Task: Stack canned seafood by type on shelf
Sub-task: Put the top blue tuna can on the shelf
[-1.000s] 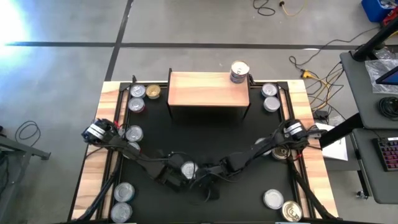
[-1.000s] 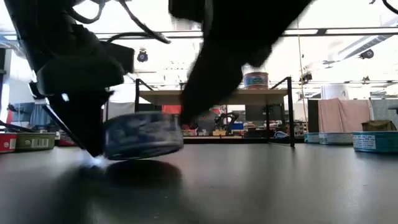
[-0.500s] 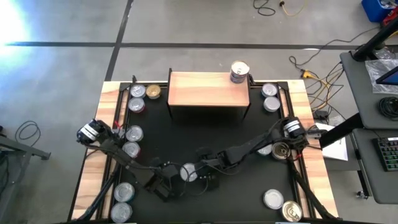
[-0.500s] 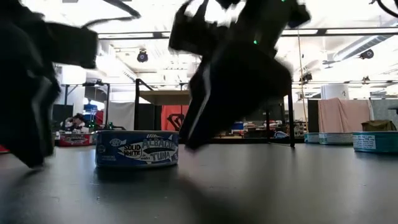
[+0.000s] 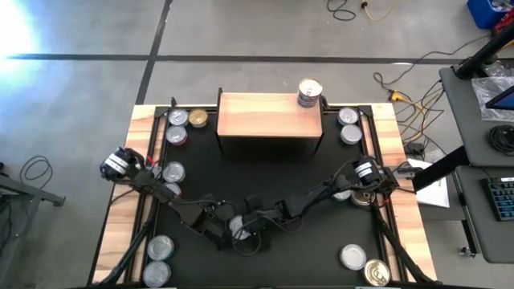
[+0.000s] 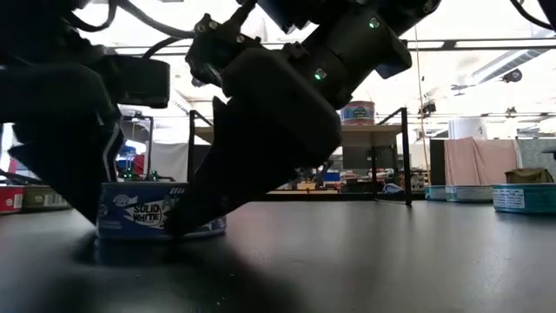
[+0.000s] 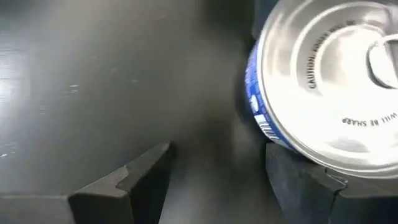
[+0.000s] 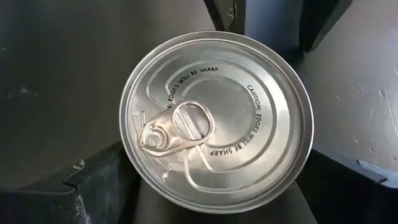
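- Standing on the black mat near its front edge, the blue-label tin is between the spread fingers of the right gripper.
- The left gripper is just beside it, fingers apart, holding nothing.
- Two stacked tins stand at the shelf's right end.

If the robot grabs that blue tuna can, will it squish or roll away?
Probably not. The tuna can looks like stiff metal, with its pull-tab lid unopened, so it should keep its shape. It sits flat and low on the black mat, so it should slide rather than roll or tip. Its shiny rim might slip a little in the right pincer.
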`<action>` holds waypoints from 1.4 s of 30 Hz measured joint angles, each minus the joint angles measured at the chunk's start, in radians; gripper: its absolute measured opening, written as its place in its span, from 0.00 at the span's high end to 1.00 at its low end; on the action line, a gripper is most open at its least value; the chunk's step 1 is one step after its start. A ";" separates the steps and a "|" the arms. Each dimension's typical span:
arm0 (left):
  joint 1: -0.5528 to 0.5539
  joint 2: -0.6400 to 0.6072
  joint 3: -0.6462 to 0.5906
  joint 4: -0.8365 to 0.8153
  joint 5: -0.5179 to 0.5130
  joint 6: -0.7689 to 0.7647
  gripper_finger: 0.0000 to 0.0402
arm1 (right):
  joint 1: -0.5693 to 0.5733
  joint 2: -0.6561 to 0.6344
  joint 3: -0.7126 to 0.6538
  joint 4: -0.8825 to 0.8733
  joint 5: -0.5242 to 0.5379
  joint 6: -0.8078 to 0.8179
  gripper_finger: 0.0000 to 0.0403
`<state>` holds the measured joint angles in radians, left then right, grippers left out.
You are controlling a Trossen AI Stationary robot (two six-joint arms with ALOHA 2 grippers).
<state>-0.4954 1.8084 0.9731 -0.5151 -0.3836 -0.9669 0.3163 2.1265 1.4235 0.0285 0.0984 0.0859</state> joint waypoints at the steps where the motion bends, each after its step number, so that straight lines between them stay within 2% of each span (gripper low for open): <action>1: 0.004 0.000 -0.004 0.002 -0.010 -0.001 0.40 | -0.001 0.000 0.000 -0.004 0.003 0.017 0.04; 3: 0.015 0.001 -0.011 0.010 -0.054 0.002 0.40 | -0.003 0.002 0.000 -0.006 0.003 0.062 0.04; 5: 0.033 0.010 -0.016 0.095 -0.151 0.002 0.40 | -0.005 0.009 0.007 0.091 -0.041 0.112 0.04; 7: 0.048 0.010 -0.023 0.189 -0.180 0.010 0.40 | -0.005 0.011 0.005 0.116 -0.009 0.139 0.05; 10: 0.075 0.011 -0.022 0.264 -0.140 0.115 0.42 | -0.006 0.007 0.006 0.116 -0.019 0.165 0.05; 12: 0.094 0.016 -0.009 0.246 -0.124 0.143 0.42 | -0.004 0.005 0.008 0.087 0.003 0.170 0.05; 20: 0.090 -0.049 0.008 0.025 -0.106 0.109 0.42 | -0.013 -0.003 0.003 -0.019 0.014 0.162 0.05; 27: -0.063 -0.246 0.023 -0.369 -0.096 0.074 0.42 | -0.014 -0.002 0.000 -0.054 0.008 0.119 0.05; 29: -0.113 -0.282 0.011 -0.407 -0.081 0.069 0.42 | -0.016 -0.002 0.000 -0.067 0.010 0.106 0.05; 32: -0.177 -0.295 -0.024 -0.338 -0.079 0.162 0.42 | -0.017 -0.002 -0.002 -0.068 0.009 0.082 0.05; 35: -0.205 -0.278 -0.082 -0.185 -0.077 0.249 0.42 | -0.017 -0.002 -0.003 -0.061 0.001 0.070 0.05; 38: -0.192 -0.242 -0.127 -0.045 -0.075 0.190 0.42 | -0.020 -0.001 -0.004 -0.051 -0.020 0.039 0.05; 42: -0.168 -0.164 -0.137 0.017 -0.101 0.150 0.42 | -0.027 0.000 -0.005 -0.040 -0.024 0.044 0.05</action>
<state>-0.6631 1.6446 0.8365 -0.4979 -0.4850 -0.8171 0.2898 2.1265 1.4189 -0.0113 0.0742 0.1299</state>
